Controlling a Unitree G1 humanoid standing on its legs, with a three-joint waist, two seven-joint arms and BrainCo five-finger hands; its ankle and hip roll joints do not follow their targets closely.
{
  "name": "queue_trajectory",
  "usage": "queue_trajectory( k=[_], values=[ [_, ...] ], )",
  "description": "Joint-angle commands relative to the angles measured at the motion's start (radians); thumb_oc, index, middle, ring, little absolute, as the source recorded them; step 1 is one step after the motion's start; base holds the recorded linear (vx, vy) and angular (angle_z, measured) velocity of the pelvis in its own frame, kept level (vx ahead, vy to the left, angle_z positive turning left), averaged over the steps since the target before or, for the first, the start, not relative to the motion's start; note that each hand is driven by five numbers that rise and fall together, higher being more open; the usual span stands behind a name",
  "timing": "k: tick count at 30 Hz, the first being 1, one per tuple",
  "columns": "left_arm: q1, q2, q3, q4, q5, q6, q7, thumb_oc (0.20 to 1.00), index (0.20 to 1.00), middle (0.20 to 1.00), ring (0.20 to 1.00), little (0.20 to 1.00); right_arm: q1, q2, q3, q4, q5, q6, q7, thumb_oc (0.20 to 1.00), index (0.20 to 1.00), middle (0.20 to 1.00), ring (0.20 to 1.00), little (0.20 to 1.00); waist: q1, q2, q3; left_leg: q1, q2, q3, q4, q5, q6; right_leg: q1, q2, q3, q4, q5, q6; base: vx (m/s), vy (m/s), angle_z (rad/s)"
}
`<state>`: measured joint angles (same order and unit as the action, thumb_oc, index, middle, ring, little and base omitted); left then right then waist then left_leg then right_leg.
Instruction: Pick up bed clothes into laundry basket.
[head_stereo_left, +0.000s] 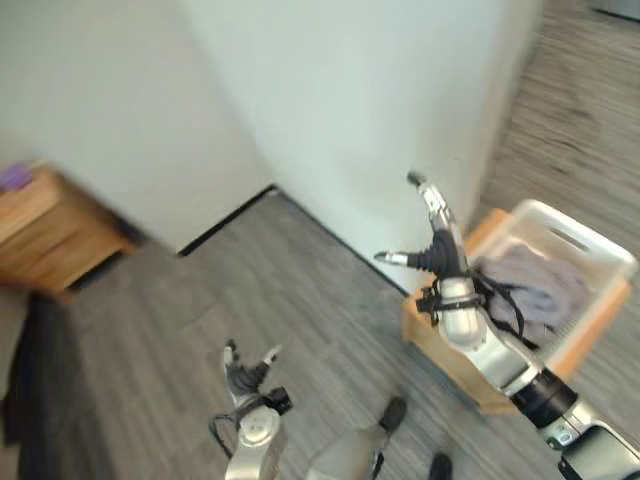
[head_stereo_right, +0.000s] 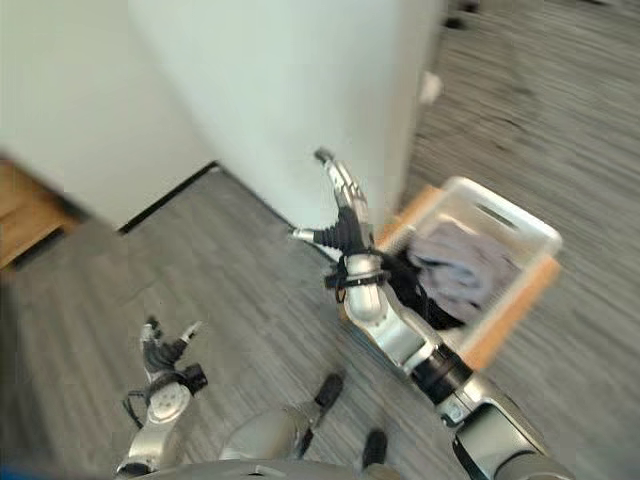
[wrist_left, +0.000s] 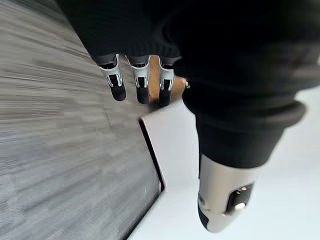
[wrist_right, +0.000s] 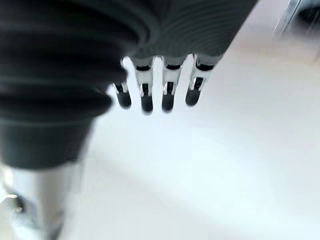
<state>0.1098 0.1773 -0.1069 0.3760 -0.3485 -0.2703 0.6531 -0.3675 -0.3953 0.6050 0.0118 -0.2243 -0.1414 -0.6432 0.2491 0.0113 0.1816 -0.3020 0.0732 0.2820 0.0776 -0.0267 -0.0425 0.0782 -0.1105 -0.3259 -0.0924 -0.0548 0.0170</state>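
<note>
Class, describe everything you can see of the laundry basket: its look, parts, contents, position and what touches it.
The laundry basket is a pale, whitish, plastic-looking tub with a rounded rim and a slot handle cut in its far wall. It stands upright on a low wooden stand on the grey floor, beside the white wall. Grey clothes lie crumpled inside. The right hand, fingers straight, is raised beside it, in front of the wall, not touching it.

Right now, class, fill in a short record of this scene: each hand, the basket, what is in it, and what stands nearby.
left hand: open, empty, low over the grey floor
right hand: open, empty, raised near the white wall
laundry basket: white, on a wooden stand
clothes: grey, lying in the basket
wooden cabinet: by the wall
</note>
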Motion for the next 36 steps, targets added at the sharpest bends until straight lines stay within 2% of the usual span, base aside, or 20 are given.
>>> queue_trajectory(
  k=[1,3,4,5,6,7,8,10,11,15,16,17,21,26,27,28,29,30,32,36],
  values=[
    [0.003,0.084,0.068,-0.217,-0.236,-0.148,-0.194,1.000,1.000,1.000,1.000,1.000,0.091,0.008,-0.204,-0.044,0.182,-0.077,0.051,1.000,1.000,1.000,1.000,1.000,-0.067,0.002,-0.090,0.108,0.064,0.172,-0.004,-0.039,0.051,0.053,-0.085,-0.161,0.014,-0.006,0.080,0.29,-0.015,3.26],
    [0.048,0.091,0.077,-0.245,-0.259,-0.152,-0.235,1.000,1.000,1.000,1.000,1.000,0.157,0.016,-0.233,-0.073,0.204,-0.088,0.086,1.000,1.000,1.000,1.000,1.000,-0.067,-0.006,-0.109,0.152,0.009,0.112,-0.072,-0.033,0.067,0.077,-0.098,-0.192,0.037,0.008,0.090,0.39,0.096,2.85],
    [0.036,0.117,0.109,-0.287,-0.281,-0.173,-0.273,1.000,1.000,1.000,1.000,1.000,0.183,0.025,-0.277,-0.052,0.217,-0.094,0.120,1.000,1.000,1.000,1.000,1.000,-0.037,-0.025,-0.123,0.198,-0.058,0.019,-0.125,-0.037,0.101,0.064,-0.159,-0.219,0.218,0.081,0.122,0.42,0.134,1.33],
    [0.035,0.119,0.109,-0.288,-0.283,-0.172,-0.274,1.000,1.000,1.000,1.000,1.000,0.182,0.026,-0.280,-0.052,0.219,-0.093,0.122,1.000,1.000,1.000,1.000,1.000,-0.040,-0.028,-0.121,0.202,-0.067,0.015,-0.132,-0.036,0.107,0.061,-0.170,-0.220,0.232,0.078,0.131,0.37,0.165,1.00],
    [0.032,0.128,0.113,-0.310,-0.313,-0.173,-0.300,1.000,1.000,1.000,1.000,1.000,0.180,0.024,-0.289,-0.058,0.234,-0.098,0.134,1.000,1.000,1.000,1.000,1.000,-0.041,-0.027,-0.116,0.221,-0.091,-0.017,-0.149,-0.044,0.128,0.037,-0.212,-0.192,0.358,0.141,0.157,0.23,0.181,1.66],
    [0.022,0.147,0.099,-0.362,-0.329,-0.192,-0.347,1.000,1.000,1.000,1.000,1.000,0.155,0.021,-0.288,-0.050,0.190,-0.090,0.148,1.000,1.000,1.000,1.000,1.000,-0.077,0.012,-0.099,0.235,-0.094,-0.103,-0.165,0.000,0.149,-0.110,-0.182,0.011,0.622,0.248,0.150,0.28,0.148,1.55],
    [0.017,0.149,0.093,-0.379,-0.323,-0.200,-0.340,1.000,1.000,1.000,1.000,1.000,0.144,0.017,-0.286,-0.044,0.172,-0.088,0.148,1.000,1.000,1.000,1.000,1.000,-0.091,0.028,-0.099,0.239,-0.091,-0.149,-0.165,0.002,0.146,-0.169,-0.142,0.103,0.678,0.225,0.141,0.25,0.025,2.43],
    [-0.010,0.157,0.066,-0.407,-0.358,-0.181,-0.360,1.000,1.000,1.000,1.000,1.000,0.123,0.009,-0.288,-0.038,0.196,-0.077,0.157,1.000,1.000,1.000,1.000,1.000,-0.142,0.038,-0.101,0.235,-0.091,-0.279,-0.165,0.038,0.114,-0.277,0.028,0.314,0.692,0.109,0.085,0.19,-0.116,2.33],
    [-0.011,0.156,0.067,-0.406,-0.359,-0.181,-0.362,1.000,1.000,1.000,1.000,1.000,0.122,0.008,-0.287,-0.038,0.196,-0.077,0.158,1.000,1.000,1.000,1.000,1.000,-0.144,0.040,-0.106,0.228,-0.087,-0.280,-0.165,0.041,0.112,-0.283,0.032,0.311,0.689,0.113,0.083,0.16,-0.159,1.98],
    [-0.061,0.164,0.012,-0.406,-0.394,-0.161,-0.420,1.000,1.000,1.000,1.000,1.000,0.097,-0.007,-0.297,-0.043,0.204,-0.060,0.170,1.000,1.000,1.000,1.000,1.000,-0.216,0.018,-0.083,0.213,-0.135,-0.562,-0.165,0.043,0.073,-0.339,0.122,0.687,0.464,0.024,0.070,0.25,-0.300,2.45],
    [-0.084,0.179,-0.017,-0.405,-0.398,-0.148,-0.439,1.000,1.000,1.000,1.000,1.000,0.098,-0.022,-0.319,-0.044,0.233,-0.056,0.174,1.000,1.000,1.000,1.000,1.000,-0.255,-0.006,-0.077,0.223,-0.165,-0.652,-0.165,0.052,0.059,-0.328,0.210,0.857,0.329,0.035,0.082,0.31,-0.312,2.37],
    [-0.105,0.186,-0.035,-0.397,-0.407,-0.143,-0.453,1.000,1.000,1.000,1.000,1.000,0.097,-0.027,-0.334,-0.034,0.251,-0.057,0.168,1.000,1.000,1.000,1.000,1.000,-0.272,-0.014,-0.067,0.217,-0.172,-0.672,-0.165,0.059,0.035,-0.325,0.226,0.888,0.271,0.046,0.087,0.18,-0.225,1.76],
    [-0.151,0.196,-0.070,-0.376,-0.420,-0.144,-0.470,1.000,1.000,1.000,1.000,1.000,0.044,-0.010,-0.333,-0.015,0.298,-0.071,0.167,1.000,1.000,1.000,1.000,1.000,-0.323,-0.041,-0.055,0.209,-0.182,-0.724,-0.165,0.062,-0.008,-0.319,0.191,0.845,0.123,0.103,0.099,0.05,-0.217,2.86],
    [-0.115,0.195,-0.011,-0.413,-0.376,-0.146,-0.463,1.000,1.000,1.000,1.000,1.000,-0.002,-0.014,-0.292,-0.038,0.299,-0.077,0.231,1.000,1.000,1.000,1.000,1.000,-0.281,-0.076,-0.060,0.137,-0.164,-0.728,-0.165,0.091,-0.018,-0.243,0.183,0.863,0.033,0.122,0.050,-0.02,-0.269,0.59],
    [-0.108,0.185,-0.012,-0.427,-0.360,-0.137,-0.463,1.000,1.000,1.000,1.000,1.000,0.000,-0.030,-0.292,-0.025,0.299,-0.077,0.234,1.000,1.000,1.000,1.000,1.000,-0.288,-0.085,-0.042,0.136,-0.134,-0.558,-0.158,0.081,0.002,-0.219,0.154,0.791,0.016,0.107,0.047,0.01,-0.168,0.64],
    [-0.109,0.185,-0.011,-0.428,-0.360,-0.137,-0.463,1.000,1.000,1.000,1.000,1.000,-0.002,-0.030,-0.292,-0.024,0.300,-0.078,0.234,1.000,1.000,1.000,1.000,1.000,-0.287,-0.085,-0.040,0.136,-0.134,-0.557,-0.160,0.086,0.001,-0.220,0.154,0.792,0.015,0.111,0.048,-0.10,-0.115,1.18],
    [-0.108,0.184,-0.009,-0.428,-0.354,-0.122,-0.472,1.000,1.000,1.000,1.000,1.000,0.004,-0.032,-0.293,-0.012,0.317,-0.077,0.239,1.000,1.000,1.000,1.000,1.000,-0.309,-0.102,-0.025,0.169,-0.101,-0.366,-0.112,0.023,0.034,-0.221,0.108,0.714,0.015,0.118,0.060,-0.33,-0.128,1.16],
    [-0.095,0.191,0.009,-0.426,-0.363,-0.100,-0.498,1.000,1.000,1.000,1.000,1.000,0.019,-0.022,-0.299,-0.019,0.346,-0.079,0.245,1.000,1.000,1.000,1.000,1.000,-0.315,-0.132,0.006,0.181,-0.081,-0.229,0.069,-0.092,0.042,-0.230,0.035,0.596,0.020,0.142,0.064,-0.41,-0.142,1.51],
    [-0.089,0.201,0.028,-0.424,-0.365,-0.094,-0.510,1.000,1.000,1.000,1.000,1.000,0.028,-0.013,-0.302,-0.025,0.359,-0.076,0.262,1.000,1.000,1.000,1.000,1.000,-0.320,-0.136,0.006,0.204,-0.073,-0.206,0.078,-0.114,0.030,-0.239,0.014,0.549,0.023,0.149,0.058,-0.20,-0.069,1.77],
    [-0.034,0.212,0.054,-0.411,-0.380,-0.052,-0.549,1.000,1.000,1.000,1.000,1.000,0.072,0.010,-0.301,-0.008,0.390,-0.057,0.327,1.000,1.000,1.000,1.000,1.000,-0.296,-0.085,-0.030,0.315,-0.053,-0.239,-0.165,-0.041,0.027,-0.214,0.016,0.436,0.055,0.123,0.053,0.07,0.007,0.94]
  ],
)
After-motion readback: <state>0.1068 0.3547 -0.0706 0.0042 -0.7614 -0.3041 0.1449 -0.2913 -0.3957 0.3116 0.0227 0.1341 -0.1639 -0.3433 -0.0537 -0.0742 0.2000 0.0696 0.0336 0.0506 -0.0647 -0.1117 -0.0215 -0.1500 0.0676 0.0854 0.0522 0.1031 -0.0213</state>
